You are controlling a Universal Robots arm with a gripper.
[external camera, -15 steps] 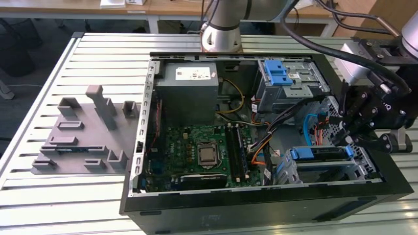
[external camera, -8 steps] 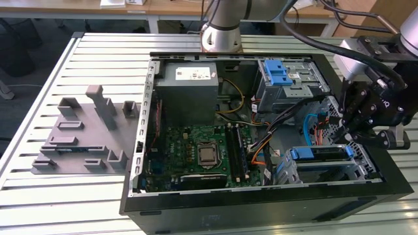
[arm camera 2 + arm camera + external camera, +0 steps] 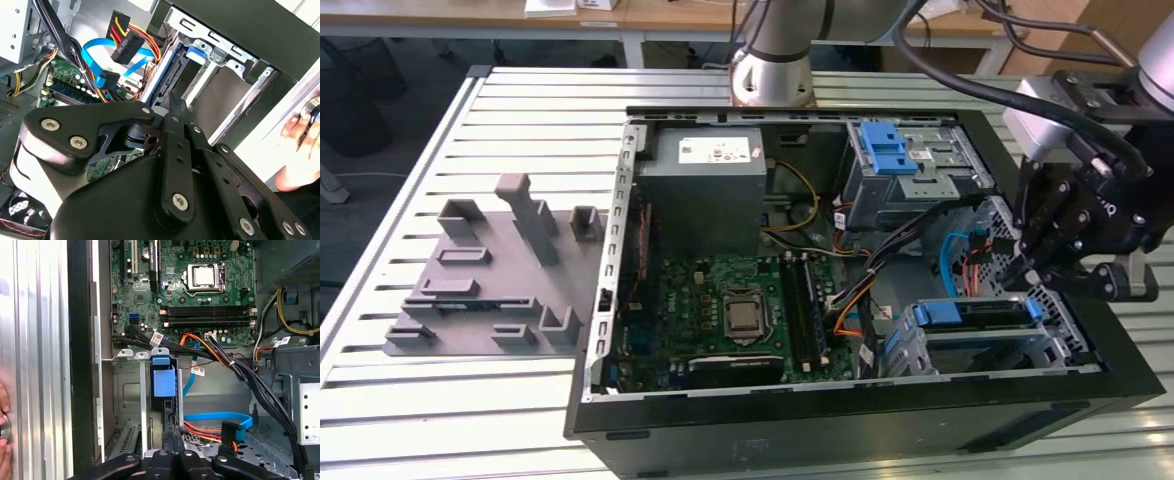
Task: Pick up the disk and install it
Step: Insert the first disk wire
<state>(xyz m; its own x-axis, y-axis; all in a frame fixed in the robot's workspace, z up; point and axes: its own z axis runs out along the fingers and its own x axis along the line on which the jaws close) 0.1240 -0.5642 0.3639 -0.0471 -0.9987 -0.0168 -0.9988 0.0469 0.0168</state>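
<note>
Disk in PC drive cage on slatted metal table; tool closed.

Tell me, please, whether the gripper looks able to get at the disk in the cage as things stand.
Probably yes: the gripper hangs by the cage in the open case, and the disk faces it, blue end uncovered; the cables lie to one side.

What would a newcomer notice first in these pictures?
An open computer case lies on the slatted table, its green motherboard bare. At the exterior view's right, the black gripper hangs above the drive cage that holds a blue disk carrier. A grey fixture lies at the exterior view's left.
</note>
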